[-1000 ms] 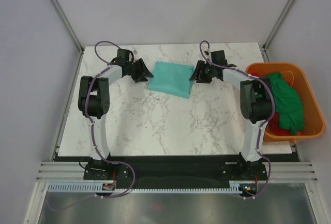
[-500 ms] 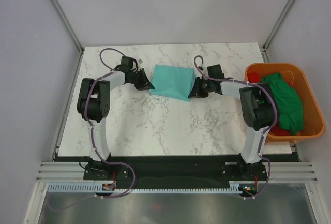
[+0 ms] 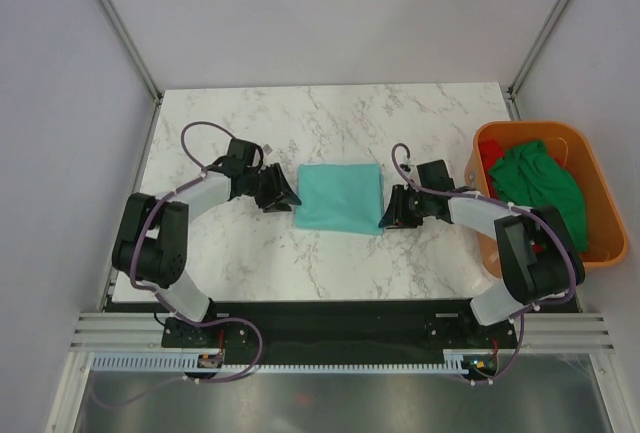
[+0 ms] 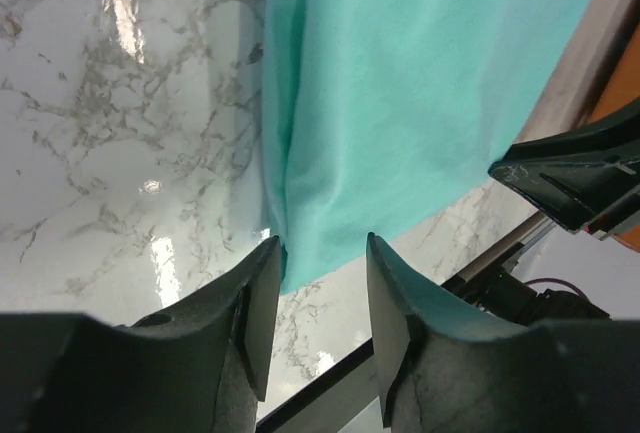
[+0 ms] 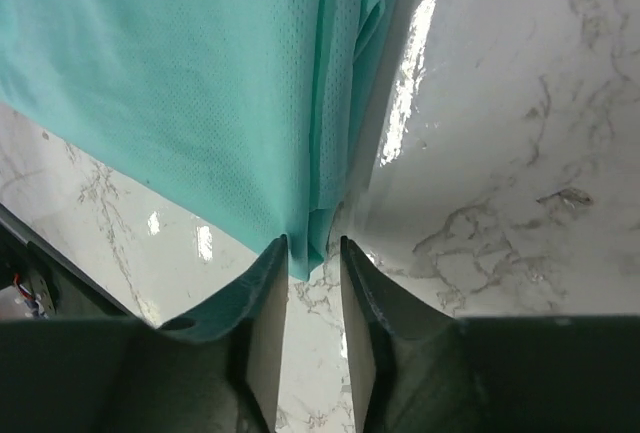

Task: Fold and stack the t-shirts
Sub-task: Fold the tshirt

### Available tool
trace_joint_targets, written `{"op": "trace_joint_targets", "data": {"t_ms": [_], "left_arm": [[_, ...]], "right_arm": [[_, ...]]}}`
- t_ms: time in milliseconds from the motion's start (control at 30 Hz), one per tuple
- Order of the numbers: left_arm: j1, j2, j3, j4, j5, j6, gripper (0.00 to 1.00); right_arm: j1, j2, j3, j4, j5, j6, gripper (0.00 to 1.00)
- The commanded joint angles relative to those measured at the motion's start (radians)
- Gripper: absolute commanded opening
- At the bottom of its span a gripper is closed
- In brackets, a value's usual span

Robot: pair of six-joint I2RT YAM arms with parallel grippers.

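So far, one shirt folded, more waiting.
The teal t-shirt (image 3: 340,198) lies as a neat rectangle mid-bench (image 3: 330,123); the left fingers (image 4: 320,288) and right fingers (image 5: 313,253) each sit empty at a near corner, narrowly parted. The green t-shirt (image 3: 545,188) and red t-shirt (image 3: 489,153) sit unfolded in the orange tub (image 3: 600,193).

Bright, even light; glare spots on the marble table (image 4: 130,23).

red shirt (image 3: 489,156) mostly buried under green shirt (image 3: 535,185)
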Motion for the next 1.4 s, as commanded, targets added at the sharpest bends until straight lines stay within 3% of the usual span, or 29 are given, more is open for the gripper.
{"op": "trace_joint_targets", "data": {"t_ms": [0,100,167,333,633,733,833,867,933,1000,1100,1167,1233,1267,1367], "left_arm": [[0.015,-0.080,0.030,0.028,-0.002,-0.004,0.50],[0.032,-0.048,0.115,0.029,0.004,0.101,0.52],[0.043,0.027,0.172,0.029,0.038,0.148,0.52],[0.051,0.178,0.341,0.029,0.043,0.266,0.46],[0.049,0.383,0.537,0.031,0.105,0.350,0.43],[0.049,0.438,0.583,0.029,0.134,0.341,0.36],[0.047,0.494,0.634,0.031,0.153,0.326,0.20],[0.047,0.504,0.661,0.029,0.157,0.320,0.10],[0.047,0.535,0.688,0.029,0.167,0.303,0.02],[0.047,0.555,0.721,0.029,0.142,0.277,0.02],[0.047,0.595,0.754,0.029,0.124,0.245,0.02],[0.047,0.613,0.769,0.029,0.124,0.226,0.02],[0.049,0.623,0.781,0.029,0.138,0.203,0.02],[0.052,0.626,0.794,0.029,0.151,0.194,0.11],[0.069,0.615,0.807,0.029,0.202,0.154,0.32]], "right_arm": [[-0.002,-0.077,0.053,-0.045,0.039,-0.029,0.39],[-0.007,-0.097,0.139,-0.092,0.059,-0.066,0.49],[-0.025,-0.077,0.208,-0.100,0.058,-0.101,0.50],[-0.056,0.088,0.372,-0.111,0.010,-0.185,0.57],[-0.094,0.349,0.626,-0.138,-0.013,-0.265,0.59],[-0.096,0.415,0.662,-0.131,-0.036,-0.284,0.58],[-0.105,0.466,0.684,-0.115,-0.030,-0.299,0.54],[-0.108,0.477,0.690,-0.111,-0.033,-0.299,0.51],[-0.126,0.495,0.682,-0.089,-0.036,-0.291,0.35],[-0.137,0.497,0.656,-0.045,-0.034,-0.269,0.19],[-0.148,0.507,0.630,-0.005,-0.039,-0.255,0.07],[-0.149,0.512,0.618,0.012,-0.039,-0.250,0.05],[-0.151,0.517,0.615,0.021,-0.043,-0.241,0.05],[-0.152,0.517,0.615,0.027,-0.049,-0.236,0.06],[-0.154,0.486,0.623,0.032,-0.045,-0.206,0.26]]}}
